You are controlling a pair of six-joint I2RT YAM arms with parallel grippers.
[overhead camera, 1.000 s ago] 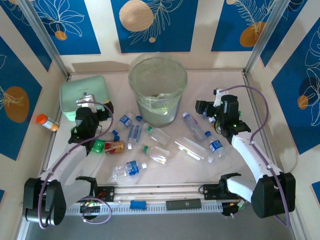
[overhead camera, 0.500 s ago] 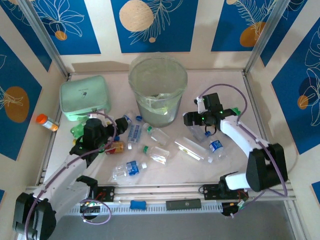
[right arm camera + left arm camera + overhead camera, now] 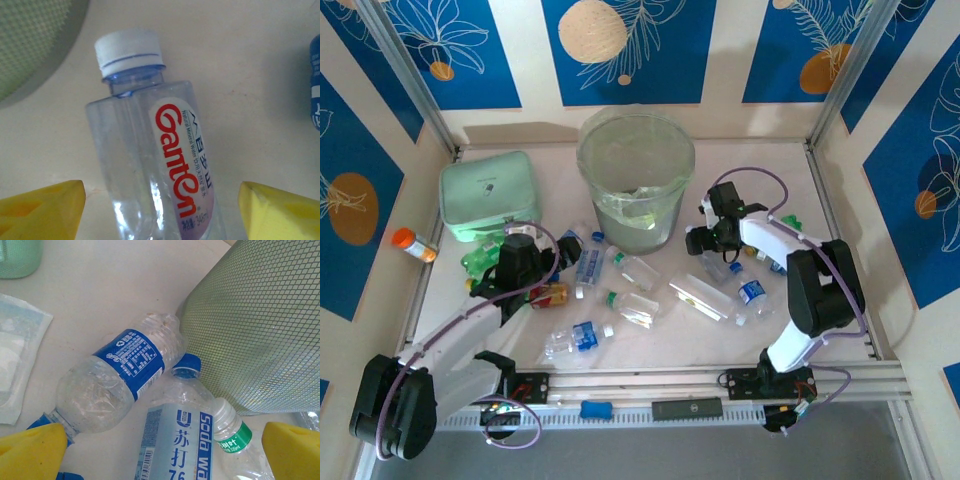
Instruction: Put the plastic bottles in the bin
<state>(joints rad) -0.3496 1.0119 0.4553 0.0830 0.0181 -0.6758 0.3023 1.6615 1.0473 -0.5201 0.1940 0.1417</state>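
Note:
My right gripper (image 3: pixel 160 215) is open, its yellow fingers (image 3: pixel 42 210) on either side of a clear white-capped bottle (image 3: pixel 160 165) with a red-lettered label. There is a gap on each side. From above, that gripper (image 3: pixel 705 240) is low beside the bin (image 3: pixel 636 180), a tall pale green bucket. My left gripper (image 3: pixel 162 452) is open over a blue-labelled bottle (image 3: pixel 127 370), a soda-water bottle (image 3: pixel 185 435) and a green-labelled, white-capped bottle (image 3: pixel 232 432), all lying against the bin's mesh wall (image 3: pixel 260 325). Several more bottles (image 3: pixel 630 305) lie scattered in front of the bin.
A mint green zip case (image 3: pixel 488 192) sits at the back left, and an orange-capped vial (image 3: pixel 412 243) lies by the left wall. A clear flat packet (image 3: pixel 700 297) lies among the bottles. A blue-labelled bottle (image 3: pixel 752 295) is to the right.
The right arm has swung left and come down over the white-capped bottle, and its fingers have come closer together. The left arm has reached right, toward the bottles beside the bin.

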